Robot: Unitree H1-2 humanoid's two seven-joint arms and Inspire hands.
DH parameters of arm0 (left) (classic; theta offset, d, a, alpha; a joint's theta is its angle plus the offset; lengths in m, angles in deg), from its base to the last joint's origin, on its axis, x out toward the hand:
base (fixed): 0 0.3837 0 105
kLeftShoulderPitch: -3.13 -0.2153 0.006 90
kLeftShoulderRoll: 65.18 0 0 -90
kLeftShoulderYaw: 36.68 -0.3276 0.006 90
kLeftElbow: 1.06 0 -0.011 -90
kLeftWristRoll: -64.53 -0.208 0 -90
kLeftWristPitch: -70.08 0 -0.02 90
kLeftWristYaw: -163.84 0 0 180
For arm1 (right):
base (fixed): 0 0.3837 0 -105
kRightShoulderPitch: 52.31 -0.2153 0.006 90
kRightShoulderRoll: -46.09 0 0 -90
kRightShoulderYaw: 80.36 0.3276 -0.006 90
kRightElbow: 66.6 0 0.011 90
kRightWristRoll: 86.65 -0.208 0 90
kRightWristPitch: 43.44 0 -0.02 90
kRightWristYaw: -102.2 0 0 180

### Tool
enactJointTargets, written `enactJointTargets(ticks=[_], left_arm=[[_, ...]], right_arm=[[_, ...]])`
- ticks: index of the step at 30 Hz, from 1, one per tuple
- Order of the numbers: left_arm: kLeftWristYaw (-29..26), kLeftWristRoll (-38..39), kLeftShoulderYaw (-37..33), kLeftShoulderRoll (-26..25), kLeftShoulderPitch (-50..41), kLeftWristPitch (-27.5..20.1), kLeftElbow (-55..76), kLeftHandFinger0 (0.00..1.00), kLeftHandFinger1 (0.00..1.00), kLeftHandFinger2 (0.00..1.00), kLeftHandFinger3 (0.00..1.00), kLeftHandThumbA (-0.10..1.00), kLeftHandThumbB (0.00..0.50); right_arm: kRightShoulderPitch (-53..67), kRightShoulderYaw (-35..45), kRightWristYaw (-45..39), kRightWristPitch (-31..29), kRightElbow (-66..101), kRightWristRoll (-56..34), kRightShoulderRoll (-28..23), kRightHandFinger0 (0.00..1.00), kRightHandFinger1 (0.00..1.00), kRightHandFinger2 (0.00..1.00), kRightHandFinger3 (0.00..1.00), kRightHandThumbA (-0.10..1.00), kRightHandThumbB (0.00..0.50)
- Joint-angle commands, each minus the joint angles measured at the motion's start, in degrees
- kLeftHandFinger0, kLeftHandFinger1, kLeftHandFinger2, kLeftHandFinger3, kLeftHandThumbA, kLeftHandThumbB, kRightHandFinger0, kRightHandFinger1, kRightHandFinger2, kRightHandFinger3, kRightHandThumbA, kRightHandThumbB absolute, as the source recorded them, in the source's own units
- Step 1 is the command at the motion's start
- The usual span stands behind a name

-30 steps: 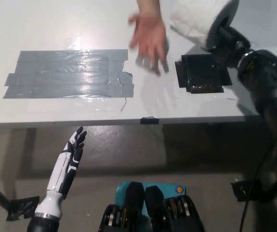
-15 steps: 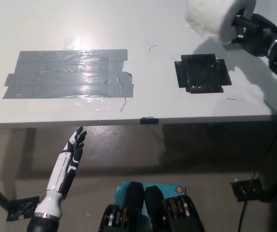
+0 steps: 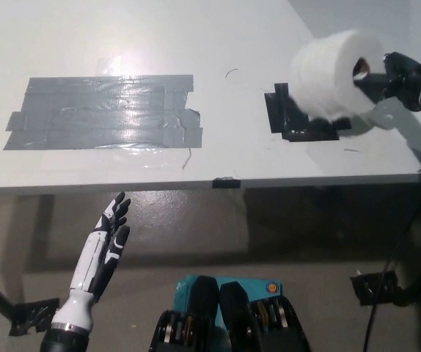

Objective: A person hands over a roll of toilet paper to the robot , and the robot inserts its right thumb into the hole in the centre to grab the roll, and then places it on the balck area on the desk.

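Note:
A white toilet paper roll [image 3: 334, 75] hangs in the air at the right, lying on its side over the small black area [image 3: 293, 117] on the white desk [image 3: 122, 37]. My black right hand [image 3: 395, 79] comes in from the right edge and is shut on the roll, with its thumb pushed into the roll's centre hole. The roll covers the right part of the black area. My white left hand [image 3: 104, 253] rests open below the desk's front edge at the lower left.
A large patch of grey tape [image 3: 104, 111] lies on the desk's left half. A small dark tab [image 3: 225, 182] sits on the desk's front edge. A black floor bracket [image 3: 375, 287] with a cable lies at the lower right.
The person's hand has gone from view. My right hand has carried the roll down from the top right edge to just over the black area. The left hand has not moved.

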Motion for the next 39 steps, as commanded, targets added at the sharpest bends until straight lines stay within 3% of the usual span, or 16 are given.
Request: enactJointTargets(ticks=[1, 6, 8, 11, 12, 13, 14, 16, 18, 19, 22, 25, 26, 28, 31, 39], left_arm=[[-0.49, -0.55, 0.34, -0.72, 1.47, -2.11, 0.33, 1.0, 1.0, 1.0, 1.0, 1.0, 0.154], [-0.38, -0.68, 0.24, -0.71, 1.36, -1.65, 0.8, 1.0, 1.0, 1.0, 1.0, 1.0, 0.15], [-0.37, -0.61, 0.24, -0.69, 1.36, -1.75, 0.78, 1.0, 1.0, 1.0, 1.0, 1.0, 0.15], [-0.41, -0.78, 0.2, -0.83, 1.47, -2.14, 0.43, 1.0, 1.0, 1.0, 1.0, 1.0, 0.158], [-0.4, -0.88, 0.18, -0.86, 1.44, -1.92, 0.52, 1.0, 1.0, 1.0, 1.0, 1.0, 0.159], [-0.42, -0.91, 0.19, -0.78, 1.34, -1.57, 0.79, 1.0, 1.0, 1.0, 1.0, 1.0, 0.159], [-0.48, -0.94, 0.21, -0.71, 1.29, -1.45, 0.93, 1.0, 1.0, 1.0, 1.0, 1.0, 0.158], [-0.58, -0.94, 0.18, -0.52, 1.36, -1.57, 0.79, 1.0, 1.0, 1.0, 1.0, 1.0, 0.158], [-0.68, -0.94, 0.24, -0.49, 1.26, -1.71, 0.75, 1.0, 1.0, 1.0, 1.0, 1.0, 0.157], [-0.82, -1.17, 0.25, -0.57, 1.29, -1.98, 0.74, 1.0, 1.0, 1.0, 1.0, 1.0, 0.149], [-0.63, -1.05, 0.22, -0.64, 1.49, -1.92, 0.75, 1.0, 1.0, 1.0, 1.0, 1.0, 0.149], [-0.63, -1.22, 0.17, -0.75, 1.62, -2.05, 0.56, 1.0, 1.0, 1.0, 1.0, 1.0, 0.152], [-0.59, -1.24, 0.17, -0.75, 1.62, -1.89, 0.62, 1.0, 1.0, 1.0, 1.0, 1.0, 0.161], [-0.64, -1.47, 0.16, -0.74, 1.55, -1.48, 0.86, 1.0, 1.0, 1.0, 1.0, 1.0, 0.169], [-0.63, -1.43, 0.22, -0.68, 1.35, -1.37, 1.07, 1.0, 1.0, 1.0, 1.0, 1.0, 0.158], [-0.86, -1.53, 0.3, -0.4, 1.45, -1.8, 0.79, 1.0, 1.0, 1.0, 1.0, 0.99, 0.151]], right_arm=[[-4.44, -2.59, -2.65, -4.84, 0.97, 3.23, -1.77, 0.15, 0.52, 0.86, 0.82, -0.1, 0.199], [-5.07, -5.31, -4.52, -4.46, 1.35, 5.19, -2.42, 0.2, 0.59, 0.83, 0.92, -0.1, 0.191], [-5.3, -6.84, -5.04, -5.3, 1.45, 6.48, -2.74, 0.28, 0.68, 0.89, 0.94, -0.1, 0.195], [-5.9, -10.04, -5.99, -6.15, 1.78, 9.05, -3.09, 0.25, 0.64, 0.7, 0.98, -0.1, 0.183], [-6.53, -12.43, -7.03, -6.28, 1.94, 11.12, -3.17, 0.34, 0.76, 0.83, 1.0, -0.1, 0.215], [-7.11, -14.1, -8.15, -5.79, 2.35, 12.4, -3.16, 0.55, 0.91, 0.94, 1.0, -0.02, 0.236], [-7.37, -14.65, -8.96, -5.5, 2.66, 12.46, -3.16, 0.62, 0.88, 0.83, 1.0, 0.05, 0.239], [-8.75, -15.68, -12.96, -3.46, 2.38, 12.07, -2.91, 0.59, 0.77, 0.84, 1.0, 0.22, 0.3], [-9.76, -17.4, -16.01, -3.08, 2.12, 13.04, -2.65, 0.66, 0.73, 0.89, 1.0, 0.32, 0.337], [-10.47, -18.75, -18.42, -3.75, 2.08, 13.82, -2.54, 1.0, 1.0, 1.0, 1.0, 0.38, 0.32], [-11.35, -19.86, -21.2, -4.21, 2.15, 14.07, -2.55, 1.0, 1.0, 1.0, 1.0, 0.41, 0.302], [-12.26, -20.01, -21.56, -2.81, 2.67, 14.09, -2.37, 1.0, 1.0, 1.0, 1.0, 0.46, 0.33], [-12.9, -20.06, -20.68, -3.12, 2.6, 14.34, -2.29, 1.0, 1.0, 1.0, 1.0, 0.55, 0.357], [-13.4, -19.4, -19.71, -5.33, 2.62, 13.93, -2.32, 1.0, 1.0, 1.0, 1.0, 0.54, 0.346], [-14.29, -18.85, -17.43, -4.21, 2.79, 14.09, -1.86, 1.0, 1.0, 1.0, 1.0, 0.55, 0.393], [-16.85, -14.93, -13.08, 0.43, 3.97, 12.96, -1.03, 1.0, 1.0, 1.0, 1.0, 0.57, 0.371]])
